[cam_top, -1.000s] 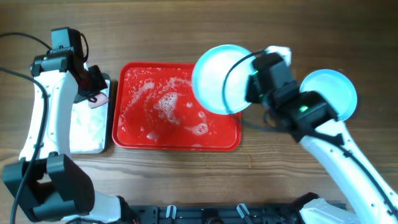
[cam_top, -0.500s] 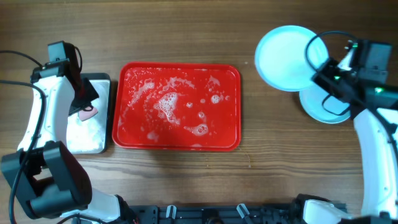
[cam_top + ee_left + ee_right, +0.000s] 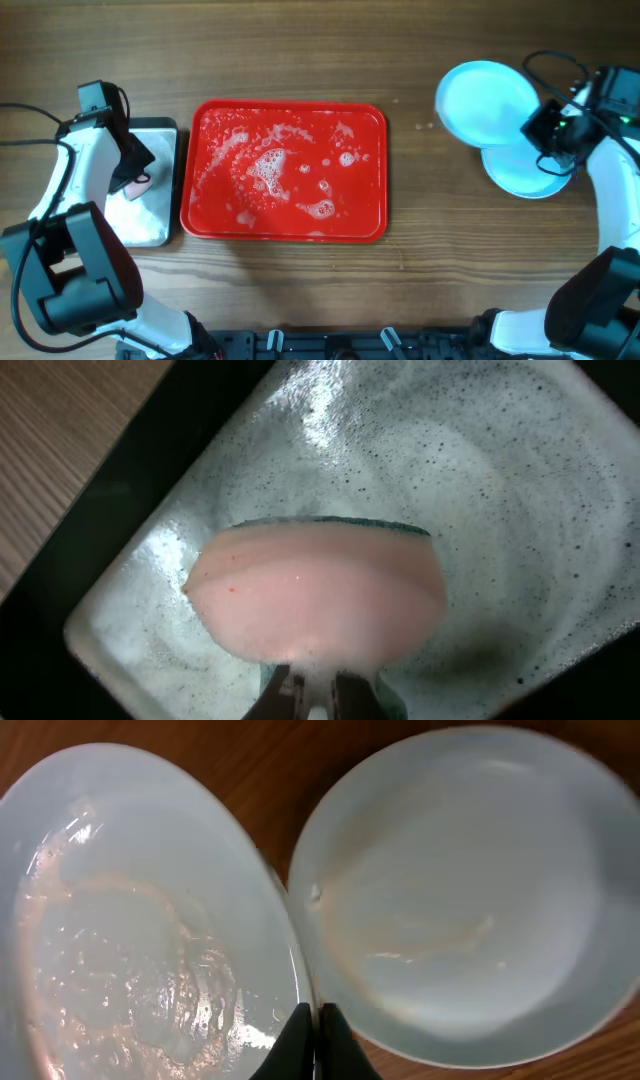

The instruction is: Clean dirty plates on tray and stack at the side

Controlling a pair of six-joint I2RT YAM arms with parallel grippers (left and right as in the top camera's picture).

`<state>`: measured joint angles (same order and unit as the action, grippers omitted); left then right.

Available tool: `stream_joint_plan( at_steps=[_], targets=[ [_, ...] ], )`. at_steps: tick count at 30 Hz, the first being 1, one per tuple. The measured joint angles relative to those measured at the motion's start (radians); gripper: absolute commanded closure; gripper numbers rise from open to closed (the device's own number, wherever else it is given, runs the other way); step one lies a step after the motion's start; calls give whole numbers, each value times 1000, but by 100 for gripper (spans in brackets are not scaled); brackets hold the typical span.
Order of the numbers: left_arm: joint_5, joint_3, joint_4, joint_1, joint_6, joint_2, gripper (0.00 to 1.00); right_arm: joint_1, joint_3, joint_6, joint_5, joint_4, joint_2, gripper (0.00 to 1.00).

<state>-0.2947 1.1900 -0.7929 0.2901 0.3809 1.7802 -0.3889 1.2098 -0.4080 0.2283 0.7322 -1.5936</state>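
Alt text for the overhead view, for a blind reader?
At right, the right tool grips a turquoise plate by its rim, partly over a second plate on the table. A red tray, foamy and holding no plates, sits in the centre; at left, the left tool holds a pink sponge over a soapy grey pan.

1. I am looking at the tray (image 3: 284,105), and it is glowing bright red with white bubbly foam blobs all over.
2. I am seeing the wet plate (image 3: 130,910) shining pale blue-green, with a whitish middle and faint orange-brown swirls.
3. The other plate (image 3: 450,890) is looking pale blue-green too, with one thin tan streak.
4. The sponge (image 3: 315,605) is showing pink, with a dark green back.
5. The pan (image 3: 176,200) is showing grey with a black rim and white speckled foam.
6. The table (image 3: 300,50) is looking brown with wood stripes.
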Motion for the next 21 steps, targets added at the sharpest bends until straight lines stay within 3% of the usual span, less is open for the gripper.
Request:
stream_joint_plan(
  at_steps=[4, 10, 12, 14, 15, 21],
  targets=[
    [-1, 0, 30, 0, 0, 18, 90, -69, -2, 18, -5, -1, -1, 96],
    [-1, 0, 48, 0, 9, 60, 72, -128, -46, 19, -58, -15, -55, 96],
    [-5, 0, 50, 0, 12, 61, 48, -143, -50, 19, -65, -21, -77, 96],
    [-13, 0, 50, 0, 11, 61, 6, -156, -52, 18, -71, -26, -90, 96],
    [-16, 0, 51, 0, 12, 61, 0, -159, -53, 17, -73, -26, -92, 96],
    [-23, 0, 69, 0, 18, 61, 0, -164, -56, 16, -101, -27, -92, 96]
  ],
)
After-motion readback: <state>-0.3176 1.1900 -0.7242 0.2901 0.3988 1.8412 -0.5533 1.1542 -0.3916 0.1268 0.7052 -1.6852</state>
